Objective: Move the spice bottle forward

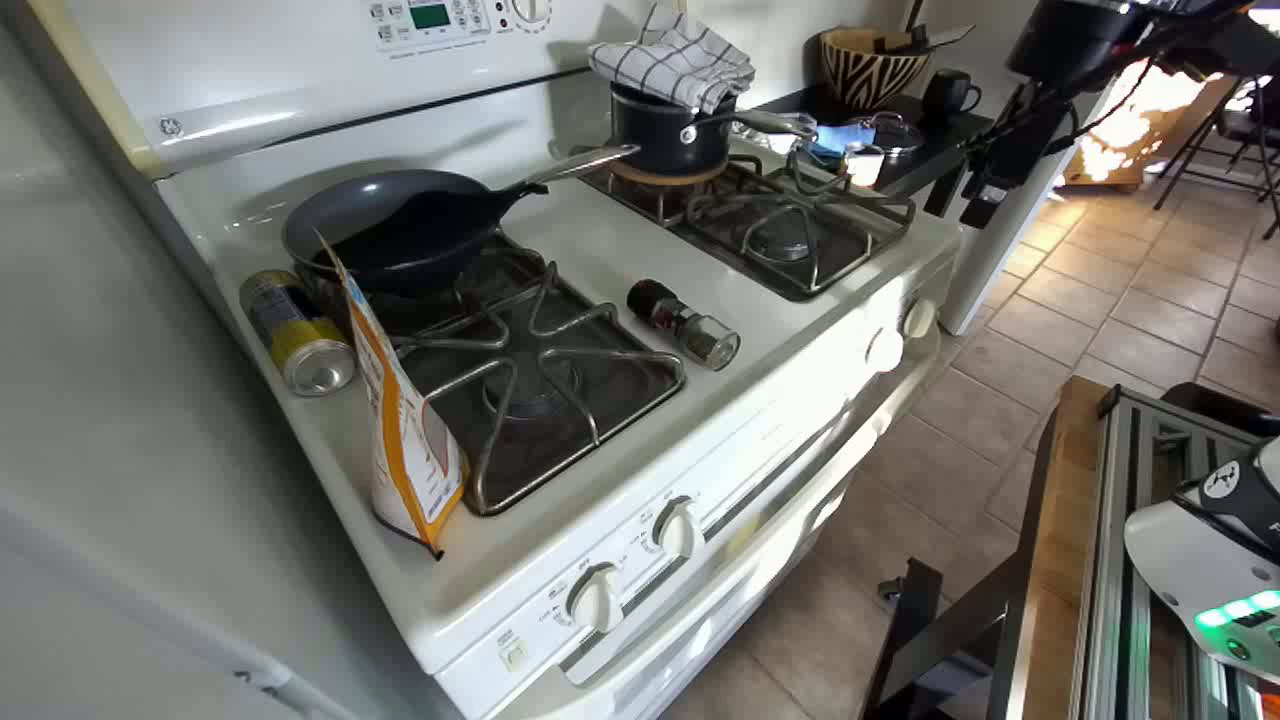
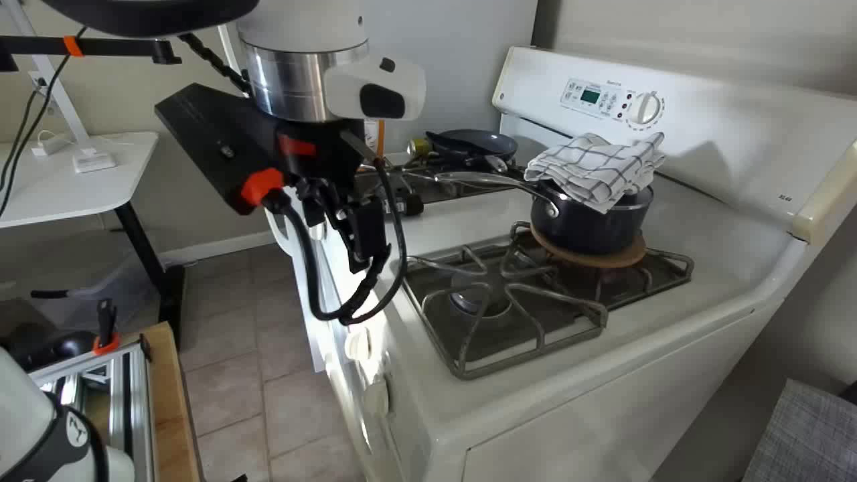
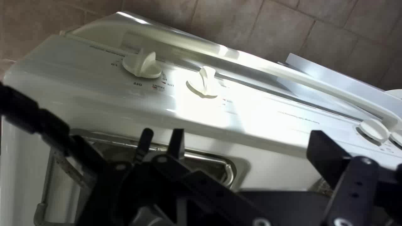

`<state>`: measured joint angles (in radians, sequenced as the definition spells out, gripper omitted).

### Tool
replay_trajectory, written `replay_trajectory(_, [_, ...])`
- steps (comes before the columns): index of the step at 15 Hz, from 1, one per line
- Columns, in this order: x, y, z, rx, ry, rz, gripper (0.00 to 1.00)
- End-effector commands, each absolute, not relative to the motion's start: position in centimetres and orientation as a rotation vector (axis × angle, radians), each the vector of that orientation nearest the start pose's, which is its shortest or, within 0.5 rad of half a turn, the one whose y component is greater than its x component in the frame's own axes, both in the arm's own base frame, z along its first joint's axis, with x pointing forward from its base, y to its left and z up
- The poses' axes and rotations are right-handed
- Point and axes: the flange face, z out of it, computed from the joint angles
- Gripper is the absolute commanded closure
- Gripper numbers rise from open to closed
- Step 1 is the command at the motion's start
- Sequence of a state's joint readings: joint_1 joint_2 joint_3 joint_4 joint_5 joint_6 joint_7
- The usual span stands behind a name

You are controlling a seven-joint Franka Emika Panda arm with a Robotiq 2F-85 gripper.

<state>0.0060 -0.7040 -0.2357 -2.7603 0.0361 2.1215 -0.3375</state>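
The worktop (image 1: 640, 250), the white top of a stove, carries everything here. The arm (image 2: 301, 77) reaches in over it from the front-edge side of the saucepan (image 2: 586, 224). Burner grates (image 1: 600, 354) flank a bare strip, the saucepan standing over one set. The frying pan (image 1: 400, 215) sits across that strip from the saucepan, its handle pointing toward it.

The end effector (image 3: 248, 142) hangs in the air frontward of the saucepan and apart from it, jaws spread wide, nothing held. The spice bottle (image 1: 683, 325) lies on its side on the bare strip, frontward of the saucepan and well apart from it, dark cap nearer the saucepan, glass end away. In the wrist view a glassy patch (image 3: 323, 187) shows partly behind one jaw; it is probably the bottle, but too covered to be sure.

I take the step in hand to be the approach, with no grasp made. The next move calls for shifting farther from the saucepan, toward the frying pan, until the jaws straddle the bottle across its width, then lowering and closing evenly, since it could roll if nudged. "Forward" likely means away from the arm, back to the saucepan's row, though the pictures don't settle that.
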Motion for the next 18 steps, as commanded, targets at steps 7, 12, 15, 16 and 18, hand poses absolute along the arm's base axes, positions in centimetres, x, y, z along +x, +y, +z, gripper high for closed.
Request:
replay_trajectory(7, [32.3, -6.7, 40.8, -2.964, -0.209, -0.115, 0.00])
replay_trajectory(12, [34.4, -2.2, 42.2, -2.982, -0.041, -0.175, 0.00])
replay_trajectory(15, [35.6, 1.5, 43.6, -3.037, 0.048, -0.222, 0.00])
replay_trajectory(16, [36.2, 2.5, 44.2, -3.057, 0.072, -0.238, 0.00])
replay_trajectory(18, [37.7, 4.6, 45.5, -3.089, 0.087, -0.281, 0.00])
